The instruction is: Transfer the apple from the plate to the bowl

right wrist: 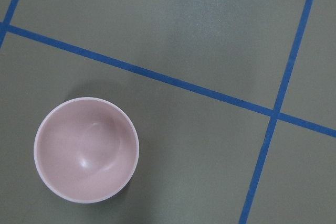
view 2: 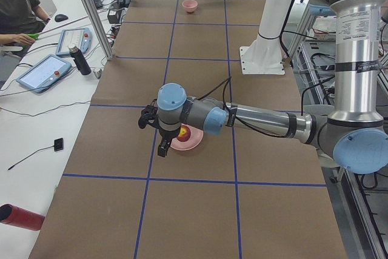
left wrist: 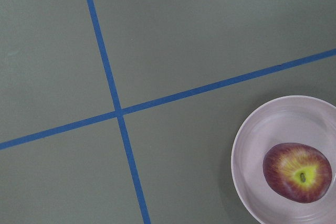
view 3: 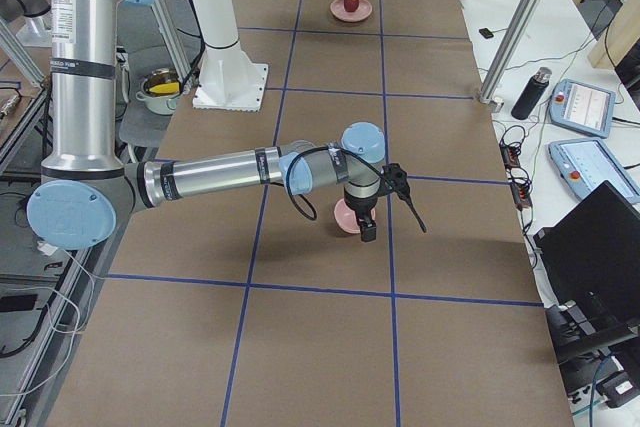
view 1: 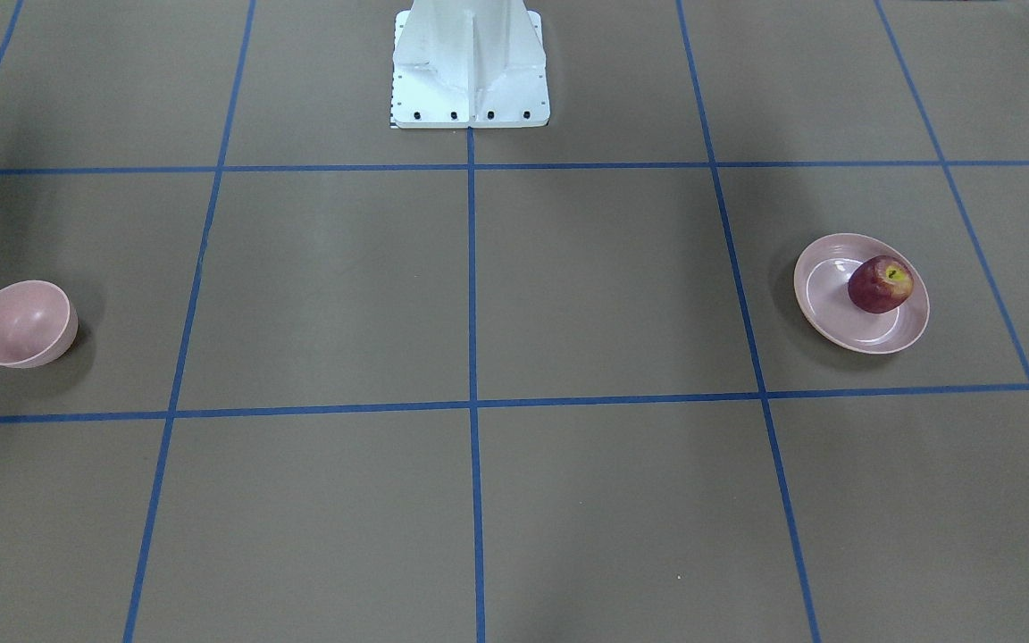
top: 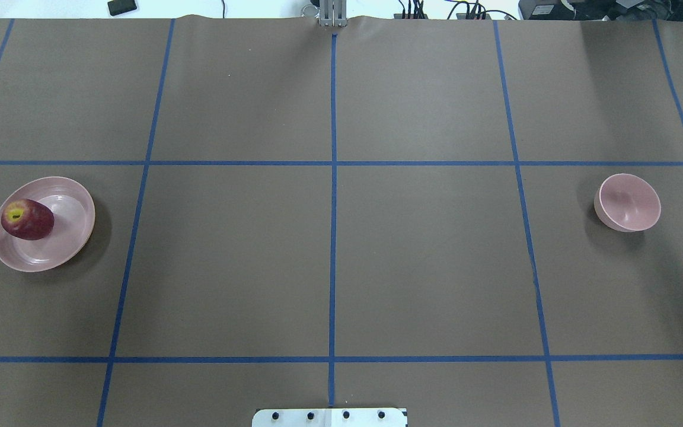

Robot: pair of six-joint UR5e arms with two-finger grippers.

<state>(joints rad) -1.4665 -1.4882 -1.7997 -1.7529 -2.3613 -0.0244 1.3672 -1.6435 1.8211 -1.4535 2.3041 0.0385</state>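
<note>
The dark red apple (view 1: 881, 284) (top: 27, 219) (left wrist: 297, 172) lies stem up on the shallow pink plate (view 1: 827, 295) (top: 69, 219) (left wrist: 252, 150) at the robot's left end of the table. The deep pink bowl (view 1: 21, 323) (top: 629, 203) (right wrist: 86, 149) stands empty at the right end. In the exterior left view my left gripper (view 2: 159, 136) hangs above the plate's edge. In the exterior right view my right gripper (view 3: 368, 225) hangs above the bowl (view 3: 346, 217). Both are open.
The white robot base (view 1: 470, 67) (top: 329, 417) stands at the table's middle edge. Blue tape lines grid the brown table. A side bench holds tablets, a dark bottle (view 2: 79, 60) and a red can (view 2: 21, 218); a seated person (view 2: 15, 10) is there.
</note>
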